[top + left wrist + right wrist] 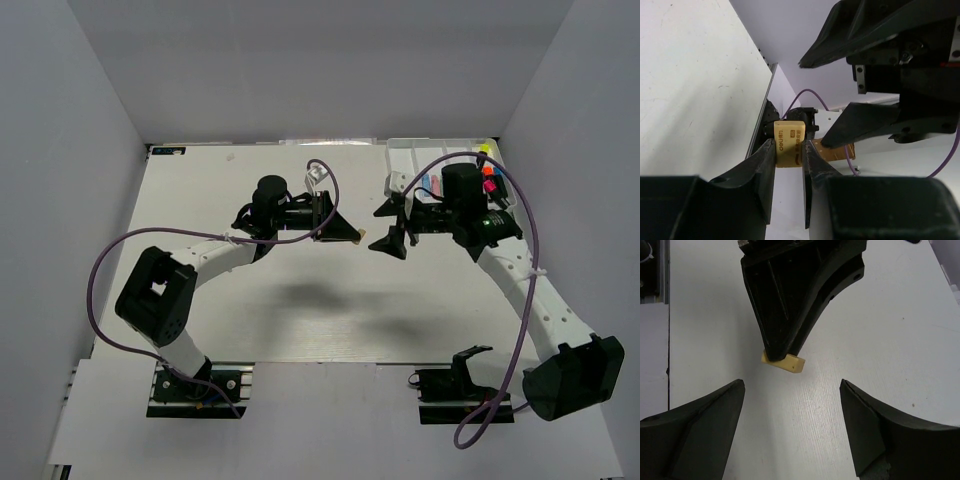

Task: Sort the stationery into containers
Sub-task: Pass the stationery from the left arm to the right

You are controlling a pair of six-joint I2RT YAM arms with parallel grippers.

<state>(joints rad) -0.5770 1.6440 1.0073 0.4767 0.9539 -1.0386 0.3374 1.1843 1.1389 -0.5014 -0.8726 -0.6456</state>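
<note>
**L gripper [352, 234] clamped on tan eraser [789, 141]; R gripper [384, 228] wide apart, tip to tip over mid tabletop [220, 300]**

Pose, L arm: base at near-left edge, elbow swung out to the left, forearm reaching up and to the right over the middle of the tabletop. L gripper points right, at the R arm. L wrist cam: both fingers [765, 172] press flat on the sides of the tan eraser. Its printed face is toward the cam and its end sticks out past the tips. The eraser hangs well above the tabletop.

Pose, R arm: base near-right, links run up the right side, wrist bent so R gripper points left. Jaws spread wide w/ nothing between them. R wrist cam: its two fingers [705, 425] sit at the bottom corners w/ bare tabletop between. The eraser is just ahead of that gap, not inside it.

Tray: white tray [403, 160] at far-right corner, behind the R wrist, well apart from the eraser. Highlighters [488, 170] w/ coloured caps lie at its right side; blue and red pens [430, 186] are further left.

Hidden / unclear:
- R wrist covers the tray's near part, so compartment count can't be read.
- Top cam shows the eraser only as a tan speck between the tips.
- L wrist cam: bottom of frame blocked by the gripper body; R gripper cut off at the top-right edge.
</note>
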